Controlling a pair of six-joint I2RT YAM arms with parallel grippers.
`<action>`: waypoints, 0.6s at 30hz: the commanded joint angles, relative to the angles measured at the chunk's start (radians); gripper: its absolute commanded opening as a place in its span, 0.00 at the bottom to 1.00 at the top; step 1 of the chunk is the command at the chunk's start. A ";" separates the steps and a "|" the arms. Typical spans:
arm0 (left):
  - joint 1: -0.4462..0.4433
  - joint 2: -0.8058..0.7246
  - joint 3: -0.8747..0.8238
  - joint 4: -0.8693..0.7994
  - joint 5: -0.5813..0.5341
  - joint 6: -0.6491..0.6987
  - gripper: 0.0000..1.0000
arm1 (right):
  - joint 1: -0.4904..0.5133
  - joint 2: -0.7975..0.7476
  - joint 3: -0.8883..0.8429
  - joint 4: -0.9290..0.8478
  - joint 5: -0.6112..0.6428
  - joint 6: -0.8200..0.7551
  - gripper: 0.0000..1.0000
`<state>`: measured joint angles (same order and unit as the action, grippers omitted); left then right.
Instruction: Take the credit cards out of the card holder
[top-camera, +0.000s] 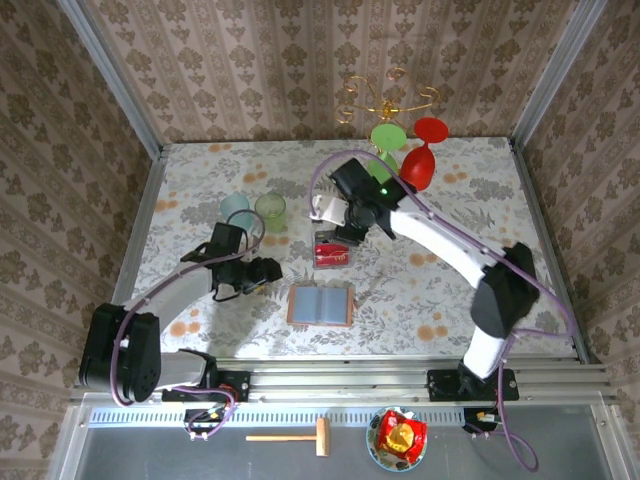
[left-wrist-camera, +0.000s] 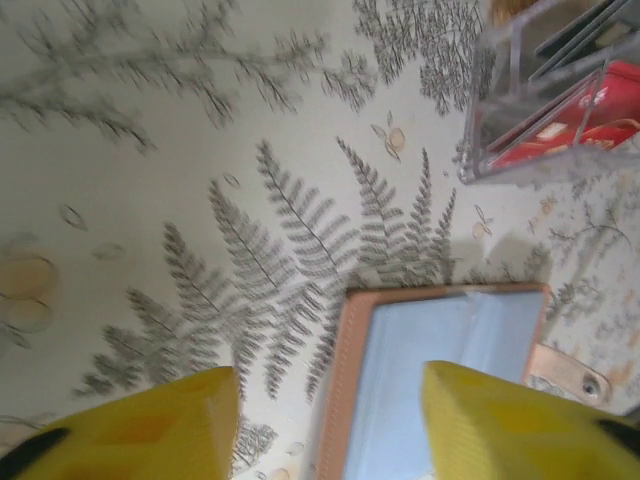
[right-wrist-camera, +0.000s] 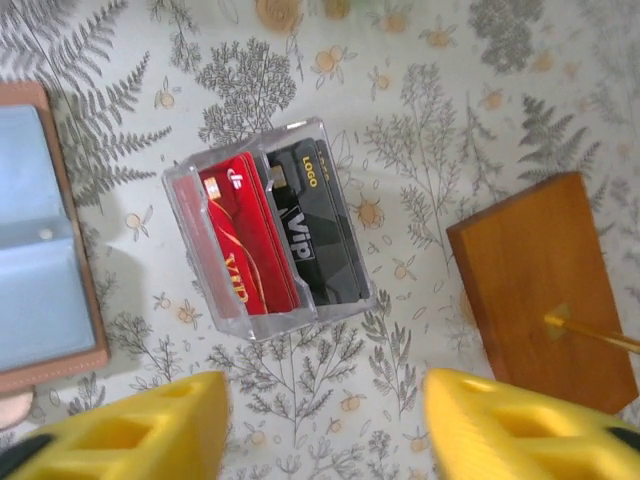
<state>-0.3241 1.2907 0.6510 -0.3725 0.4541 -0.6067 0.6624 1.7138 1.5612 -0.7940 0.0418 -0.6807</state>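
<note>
Both claws were held with yellow fingers spread and nothing pinched between them. The left claw (left-wrist-camera: 330, 385) hung low over the counter (top-camera: 200, 170), just left of the card holder (top-camera: 320, 305), whose left edge was seen between its fingertips. The right claw (right-wrist-camera: 325, 400) hung above a clear plastic case (right-wrist-camera: 186, 195) set just beyond the holder, near it but not touching.

The card holder lay opened flat at the near middle of the counter, blue-grey lining upward, its pockets looking empty. The credit cards (right-wrist-camera: 250, 235), several red and some black, the front one lettered "VIP", were seen leaning together inside the clear case, so the removal was judged already done. A wooden board (right-wrist-camera: 540, 280) lay behind the case, well apart from it.

The cards were judged light, thin, stiff and slippery, likely to fan out or slide if squeezed off-centre. They would best be taken by their exposed upper edges, pinched across the flat faces of the whole stack. The holder was judged soft and limp, best gripped along its stitched outer rim.
</note>
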 joint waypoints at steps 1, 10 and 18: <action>0.044 -0.031 0.021 -0.043 -0.079 0.074 0.61 | 0.005 -0.140 -0.163 0.157 0.000 0.141 0.66; 0.150 -0.067 0.036 -0.057 -0.162 0.146 0.97 | -0.023 -0.448 -0.559 0.360 0.115 0.335 1.00; 0.223 -0.156 0.016 -0.087 -0.323 0.217 1.00 | -0.118 -0.570 -0.727 0.456 0.231 0.454 1.00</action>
<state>-0.1223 1.1625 0.6571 -0.4244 0.2253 -0.4488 0.5758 1.1793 0.8700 -0.4194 0.1978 -0.3115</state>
